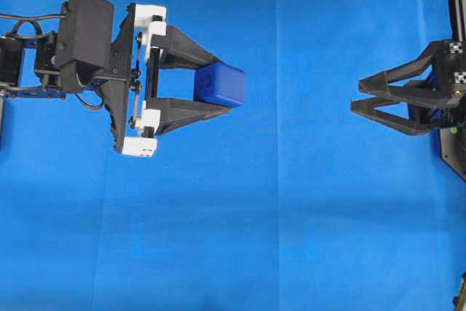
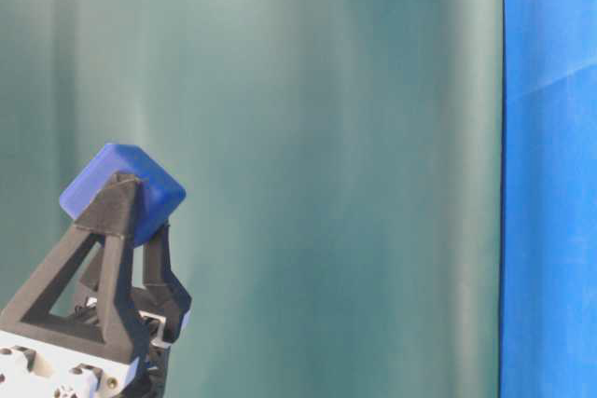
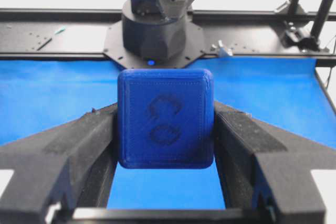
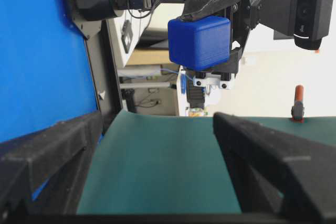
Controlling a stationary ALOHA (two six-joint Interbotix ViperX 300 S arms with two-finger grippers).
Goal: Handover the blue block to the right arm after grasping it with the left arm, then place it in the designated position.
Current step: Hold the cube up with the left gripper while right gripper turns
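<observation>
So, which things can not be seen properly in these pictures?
- Overhead view: right gripper body is cut off by the right edge.
- Table-level view: right gripper is out of frame; left gripper hides the lower part of the blue block.
- Left wrist view: the marking on the block's face is too faint to read.
- No view shows the designated position.

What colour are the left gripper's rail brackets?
White brackets, on the otherwise black left gripper; clearest in the overhead view.
</observation>
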